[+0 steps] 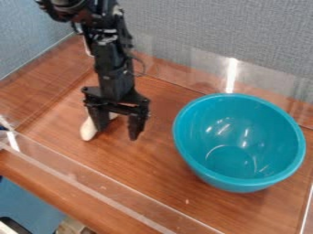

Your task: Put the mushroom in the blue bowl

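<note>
Because the gripper [113, 127] stands directly over the mushroom [90, 130], only its cream stem shows, at about nine o'clock of the spread, empty fingers; the cap cannot be made out; the stem's long axis seems to run roughly twelve to six; the blue bowl [239, 142] sits well apart at three o'clock on the wooden table [49, 91], behind a clear wall [73, 178].
</note>
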`<state>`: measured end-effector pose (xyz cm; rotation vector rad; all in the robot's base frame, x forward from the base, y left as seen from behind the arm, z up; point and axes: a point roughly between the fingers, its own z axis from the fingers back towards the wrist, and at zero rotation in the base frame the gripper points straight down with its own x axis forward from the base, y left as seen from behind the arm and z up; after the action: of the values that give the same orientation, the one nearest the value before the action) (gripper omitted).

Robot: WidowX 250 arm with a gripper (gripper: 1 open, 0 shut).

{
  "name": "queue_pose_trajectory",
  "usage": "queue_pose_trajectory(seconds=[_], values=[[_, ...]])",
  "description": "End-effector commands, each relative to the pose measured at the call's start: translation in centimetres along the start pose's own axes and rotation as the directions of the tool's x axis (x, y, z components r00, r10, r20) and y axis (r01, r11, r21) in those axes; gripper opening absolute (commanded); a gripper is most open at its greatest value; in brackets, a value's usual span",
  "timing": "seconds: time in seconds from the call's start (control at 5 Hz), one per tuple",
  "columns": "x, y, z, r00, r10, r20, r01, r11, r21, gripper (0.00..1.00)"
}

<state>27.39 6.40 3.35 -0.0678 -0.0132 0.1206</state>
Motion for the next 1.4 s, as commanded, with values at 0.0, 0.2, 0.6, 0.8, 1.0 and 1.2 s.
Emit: queue_pose_trajectory(seconds=[0.0,0.2,0.6,0.8,1.0,1.2], values=[[0.6,1.1,0.6,0.999,0.022,0.031,-0.022,1.000,0.013,1.00],[0.6,1.5,0.5,0.999,0.032,0.027,-0.032,0.999,0.019,1.00],[0.6,1.7,0.8,0.999,0.027,0.026,-0.027,0.999,0.023,0.00],[0.5,1.7,1.4,0.999,0.018,0.031,-0.019,1.000,0.024,0.00],[0.4,1.6,3.0,0.999,0.009,0.047,-0.010,1.000,0.026,0.00],[0.3,1.1,5.5,0.997,-0.009,0.074,0.006,0.999,0.031,0.00]])
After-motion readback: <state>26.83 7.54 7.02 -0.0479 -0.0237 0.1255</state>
